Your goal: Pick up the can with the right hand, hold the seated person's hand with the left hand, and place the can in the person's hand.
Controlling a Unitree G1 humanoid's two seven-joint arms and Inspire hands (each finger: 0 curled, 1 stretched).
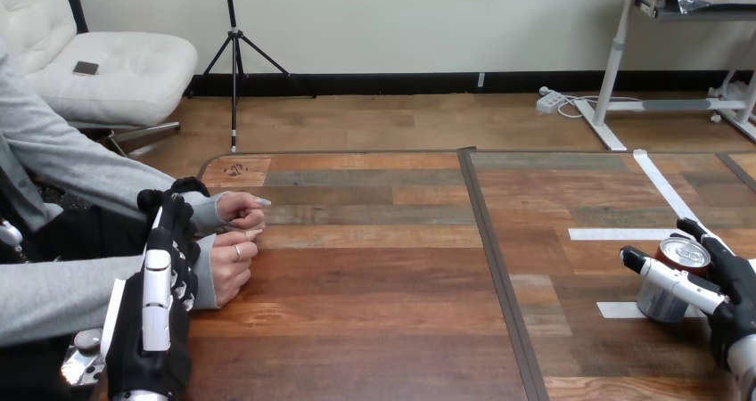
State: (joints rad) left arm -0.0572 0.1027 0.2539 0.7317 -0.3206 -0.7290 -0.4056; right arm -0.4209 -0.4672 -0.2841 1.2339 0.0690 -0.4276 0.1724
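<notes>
A silver can (pixel 673 281) with a red top stands on the table (pixel 374 312) at the right, on a strip of white tape. My right hand (pixel 735 290) is open around it, thumb across its front and fingers round its far side. At the left, the person's two hands (pixel 234 241) rest loosely curled on the table, one just behind the other. My left hand (pixel 156 303) reaches forward with its back up, its straight fingers (pixel 169 218) lying over the person's grey-sleeved wrists. I cannot see any finger curled round a wrist.
White tape strips (pixel 615 234) mark the table's right half, one running diagonally toward the far right corner. A dark seam (pixel 495 267) splits the tabletop into two halves. The person's grey-sleeved forearms (pixel 62 294) come in from the left edge.
</notes>
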